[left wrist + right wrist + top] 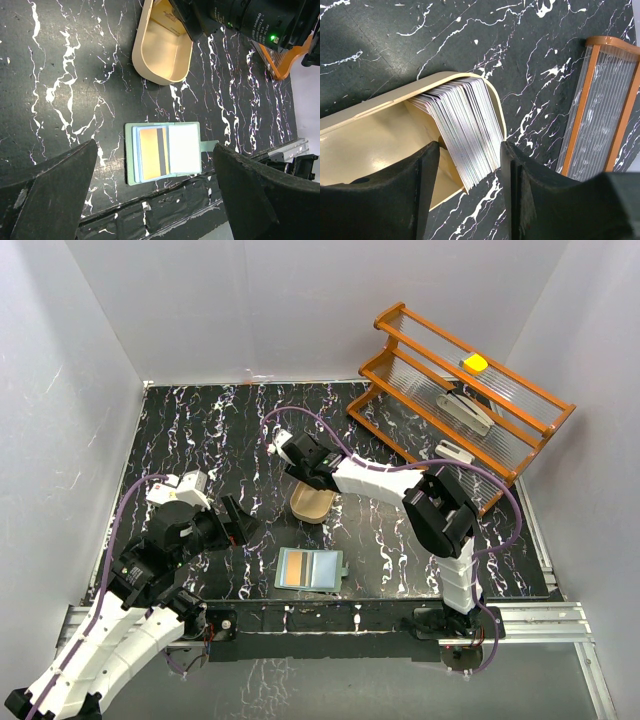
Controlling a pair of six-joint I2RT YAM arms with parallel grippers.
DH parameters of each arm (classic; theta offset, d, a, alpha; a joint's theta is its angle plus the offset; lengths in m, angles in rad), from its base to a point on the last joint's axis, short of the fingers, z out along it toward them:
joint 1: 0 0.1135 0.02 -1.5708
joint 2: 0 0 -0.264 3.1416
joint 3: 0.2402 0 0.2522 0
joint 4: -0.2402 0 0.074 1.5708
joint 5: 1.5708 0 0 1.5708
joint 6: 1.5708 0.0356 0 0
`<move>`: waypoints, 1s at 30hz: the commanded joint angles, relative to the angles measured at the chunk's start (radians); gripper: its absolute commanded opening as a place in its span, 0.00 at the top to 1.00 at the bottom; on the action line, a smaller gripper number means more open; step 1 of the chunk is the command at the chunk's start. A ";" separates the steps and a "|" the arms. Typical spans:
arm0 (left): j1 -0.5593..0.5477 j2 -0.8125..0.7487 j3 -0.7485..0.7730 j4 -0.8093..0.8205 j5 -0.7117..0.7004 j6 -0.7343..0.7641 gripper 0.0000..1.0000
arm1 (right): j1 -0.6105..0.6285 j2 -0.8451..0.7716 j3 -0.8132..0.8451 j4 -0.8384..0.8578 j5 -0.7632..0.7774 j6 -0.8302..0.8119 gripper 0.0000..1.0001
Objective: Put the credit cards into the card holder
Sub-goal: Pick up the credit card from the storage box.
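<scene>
The left gripper [238,520] hovers above the black, white-veined table [200,440] with its claw spread wide and nothing between the fingers [50,190].

Just to its right, near the front edge of the table, the card holder [131,155] lies opened flat, its snap tab sticking out on the right side. An orange card [149,152] with a dark stripe sits in its left half, and a white card [184,149] lies on its right half.

Behind the card holder, a little apart from it, stands an oval tan tray [312,508]. A thick stack of credit cards [465,125] stands on edge inside it, fanned and leaning against the curved end wall.

The right gripper [470,165] reaches down into the tray. Its claw is partly drawn in, one finger [420,195] on each side of the stack, the inner faces right at the card edges. I cannot tell whether they already pinch the cards.

At the far right stands an orange rack [400,390], with a small yellow thing [475,363] on its upper shelf.
</scene>
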 commanded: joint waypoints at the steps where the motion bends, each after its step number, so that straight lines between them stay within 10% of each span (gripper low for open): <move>1: -0.002 0.009 0.005 -0.003 -0.011 0.009 0.01 | -0.011 -0.030 0.055 0.023 -0.003 -0.014 0.53; 23: -0.003 0.013 0.000 0.002 -0.011 0.004 0.01 | -0.002 -0.050 0.122 -0.085 -0.033 0.008 0.99; 30: -0.002 0.022 0.012 -0.022 -0.004 -0.021 0.01 | 0.027 -0.078 0.149 -0.193 -0.102 0.059 1.00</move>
